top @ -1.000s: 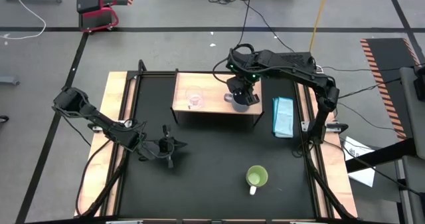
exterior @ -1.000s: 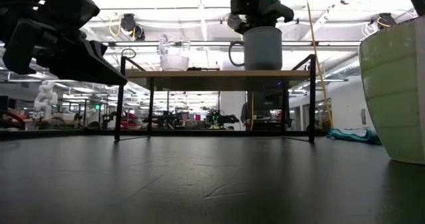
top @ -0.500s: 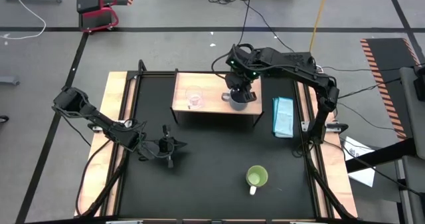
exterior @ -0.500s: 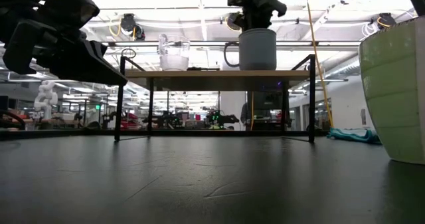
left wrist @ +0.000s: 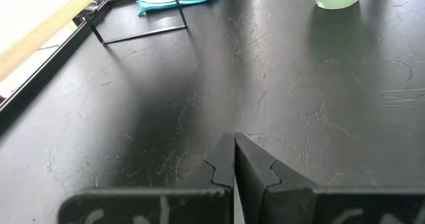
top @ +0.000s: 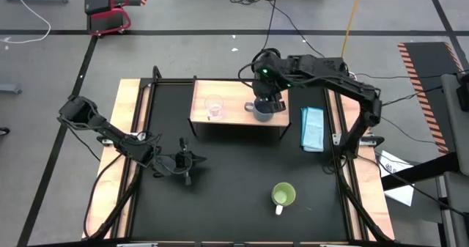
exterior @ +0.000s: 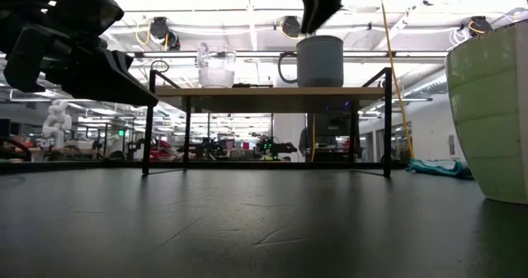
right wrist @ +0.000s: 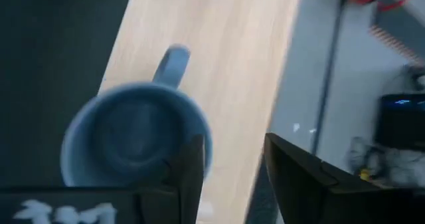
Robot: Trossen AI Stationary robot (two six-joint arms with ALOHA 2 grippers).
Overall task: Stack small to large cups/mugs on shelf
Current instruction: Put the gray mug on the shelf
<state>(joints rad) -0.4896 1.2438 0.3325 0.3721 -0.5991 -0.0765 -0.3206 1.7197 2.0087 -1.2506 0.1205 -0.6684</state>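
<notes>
You have the right gripper (top: 268, 99) directly above the grey-blue mug (top: 262, 108), its jaws spread and holding nothing; the right wrist view shows the mug sitting free on the wood with one finger just past its rim. The mug stands upright on the shelf (top: 227, 119), handle pointing toward the clear glass cup (top: 214, 107), which sits at about nine o'clock from it on the same board, apart from it. So the middle vessel looks placed, and the step in hand is the release and pull-away.

The lime-green mug (top: 283, 196) is not yet on the shelf: it stands on the black worktop (top: 220, 203) at roughly six o'clock from the shelf, white handle toward the near edge. Your next move, as I judge it, is to lift the right gripper clear without clipping the mug's rim, then go down for the green one and set it at three o'clock of the grey-blue mug.

Your left gripper (top: 183, 161) rests low over the worktop at the left, jaws closed on nothing.
</notes>
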